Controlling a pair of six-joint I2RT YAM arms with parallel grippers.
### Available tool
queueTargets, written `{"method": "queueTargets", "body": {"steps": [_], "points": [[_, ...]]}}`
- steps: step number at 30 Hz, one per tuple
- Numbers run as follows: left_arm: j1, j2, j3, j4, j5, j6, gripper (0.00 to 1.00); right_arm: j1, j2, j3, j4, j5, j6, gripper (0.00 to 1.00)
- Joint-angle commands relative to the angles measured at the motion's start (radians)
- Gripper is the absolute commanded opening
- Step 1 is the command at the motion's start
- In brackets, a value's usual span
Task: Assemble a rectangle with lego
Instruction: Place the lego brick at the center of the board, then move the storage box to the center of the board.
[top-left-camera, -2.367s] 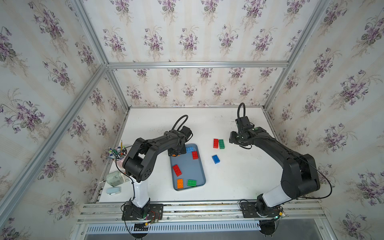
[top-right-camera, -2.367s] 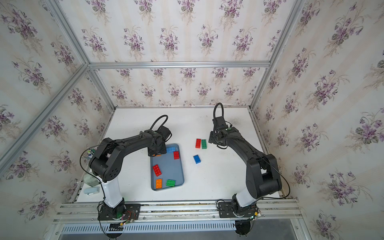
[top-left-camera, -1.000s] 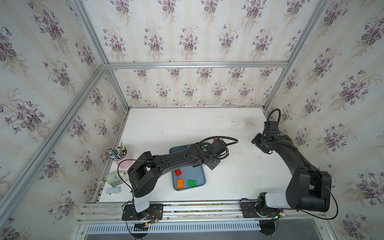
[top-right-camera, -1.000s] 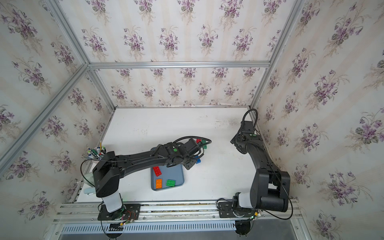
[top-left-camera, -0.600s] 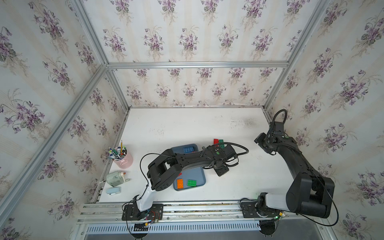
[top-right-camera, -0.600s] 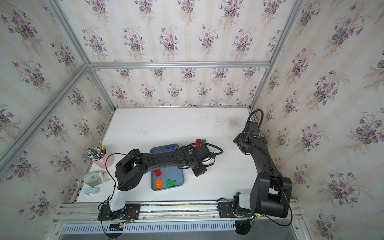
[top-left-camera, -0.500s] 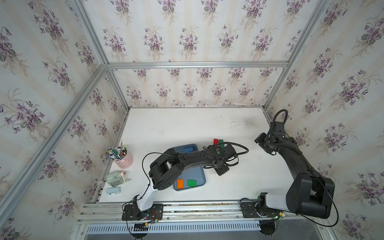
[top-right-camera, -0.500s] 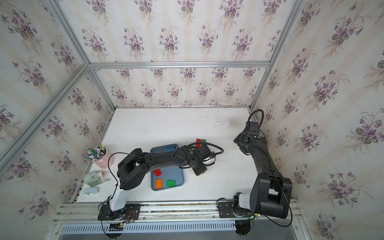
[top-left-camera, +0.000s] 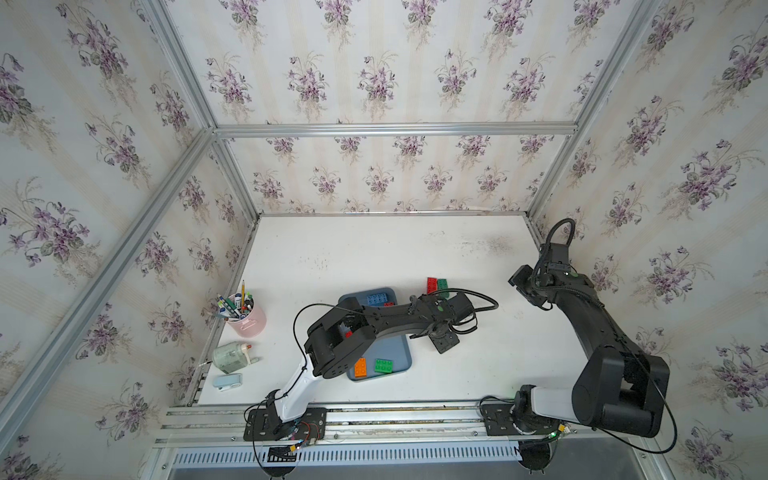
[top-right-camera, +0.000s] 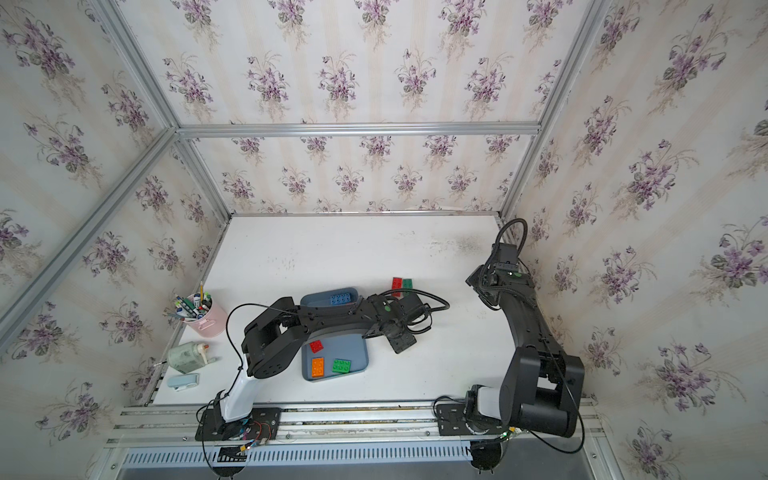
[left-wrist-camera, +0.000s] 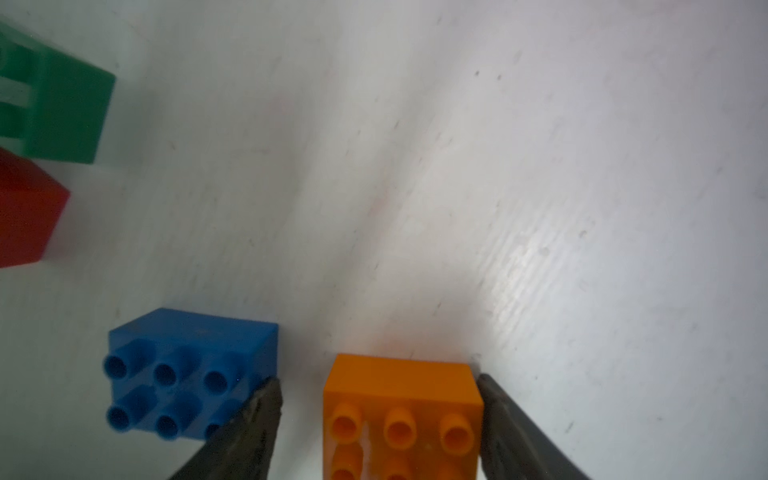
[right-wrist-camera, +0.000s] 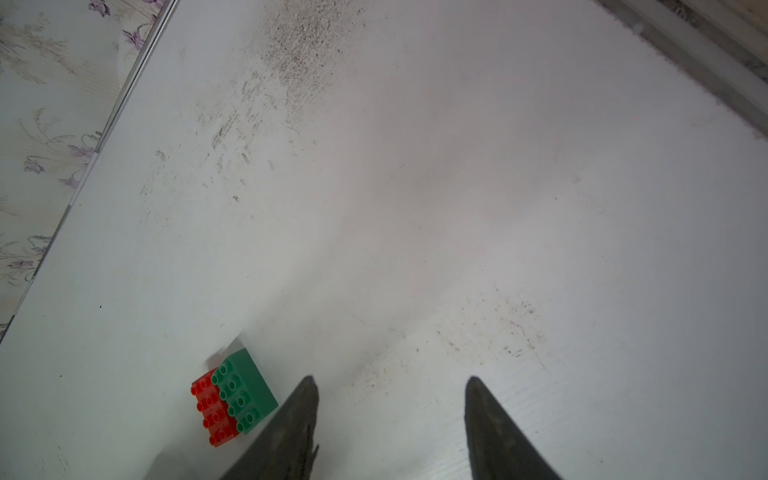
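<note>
- Your left gripper (left-wrist-camera: 376, 380) stands open around the orange brick (left-wrist-camera: 401, 395) — a clear gap shows on one side — so nothing is gripped. The brick rests on the table (top-left-camera: 374, 257), right of the tray (top-left-camera: 400, 353).
- A blue brick (left-wrist-camera: 187, 374) lies just beside it, apart.
- The red brick (top-left-camera: 432, 285) and green brick (top-left-camera: 443, 285) touch side by side past the tray's far right corner.
- In the tray wait a light blue oblong (top-left-camera: 376, 298), an orange oblong (top-left-camera: 360, 367), a green oblong (top-left-camera: 383, 365) and a red square (top-right-camera: 316, 345).
- Your right gripper (right-wrist-camera: 390, 380) hangs open and empty, well right of the tray.
- I judge it early: no rectangle yet.
</note>
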Motion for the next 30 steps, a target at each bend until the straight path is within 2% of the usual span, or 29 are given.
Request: {"method": "queueTargets", "body": {"steps": [1,5,8,10,14,17,21,25,30], "points": [[0.000,-0.051,-0.025,0.045,-0.045,-0.004,0.89,0.000,-0.002,-0.003,0.021,-0.021,-0.009,0.59],[0.001,-0.178,-0.088,0.082,-0.070,-0.011,0.91,0.006,-0.020,-0.020,0.040,-0.067,-0.035,0.59],[0.003,-0.301,-0.142,0.091,-0.069,-0.029,0.91,0.060,-0.038,-0.024,0.040,-0.039,-0.053,0.59],[0.004,-0.381,-0.167,0.076,-0.088,-0.058,0.92,0.125,-0.029,-0.006,0.032,-0.013,-0.073,0.58],[0.041,-0.589,-0.247,0.060,-0.145,-0.159,1.00,0.366,0.050,0.074,-0.021,0.108,-0.126,0.57],[0.142,-0.782,-0.327,0.065,-0.129,-0.238,1.00,0.540,0.118,0.132,-0.045,0.176,-0.157,0.56],[0.368,-0.973,-0.438,0.065,-0.026,-0.351,1.00,0.653,0.174,0.178,-0.044,0.118,-0.168,0.50],[0.505,-1.011,-0.475,-0.015,0.049,-0.357,1.00,0.741,0.205,0.201,-0.037,0.056,-0.151,0.42],[0.645,-0.998,-0.542,-0.028,0.235,-0.354,1.00,0.892,0.282,0.255,-0.097,0.139,-0.123,0.42]]}}
